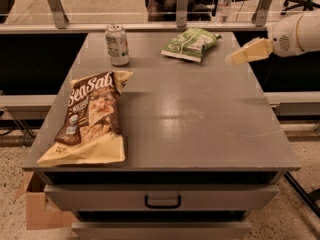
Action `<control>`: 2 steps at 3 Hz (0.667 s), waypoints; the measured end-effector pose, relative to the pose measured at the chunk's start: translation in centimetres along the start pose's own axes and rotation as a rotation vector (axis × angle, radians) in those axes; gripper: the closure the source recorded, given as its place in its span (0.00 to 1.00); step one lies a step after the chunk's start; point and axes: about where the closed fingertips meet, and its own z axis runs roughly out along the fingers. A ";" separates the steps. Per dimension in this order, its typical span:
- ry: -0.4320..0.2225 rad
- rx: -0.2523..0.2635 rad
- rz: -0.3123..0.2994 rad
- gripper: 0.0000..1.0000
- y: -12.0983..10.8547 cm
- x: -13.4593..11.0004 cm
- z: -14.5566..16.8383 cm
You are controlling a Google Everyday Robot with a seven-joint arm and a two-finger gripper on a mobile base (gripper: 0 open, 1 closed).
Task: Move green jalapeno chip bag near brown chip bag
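The green jalapeno chip bag (190, 44) lies flat at the far right of the grey table top (200, 119). The brown chip bag (92, 116) with "Sea Salt" lettering lies at the front left, pale yellow ends at top and bottom. My gripper (235, 58) comes in from the right on a white arm (295, 34), above the table's right edge. It is a short way right of the green bag and apart from it.
A green-and-silver drink can (117, 45) stands at the far left. A railing with glass (150, 26) runs behind the table, with a water bottle (225, 1) beyond. A drawer with a handle (162, 201) faces front. A cardboard box (37, 209) sits at the lower left.
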 end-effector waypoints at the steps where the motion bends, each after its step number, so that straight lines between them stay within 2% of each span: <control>1: -0.032 -0.024 0.027 0.00 0.8 -0.2 1.5; 2: -0.054 -0.055 0.052 0.00 1.4 -0.8 6.6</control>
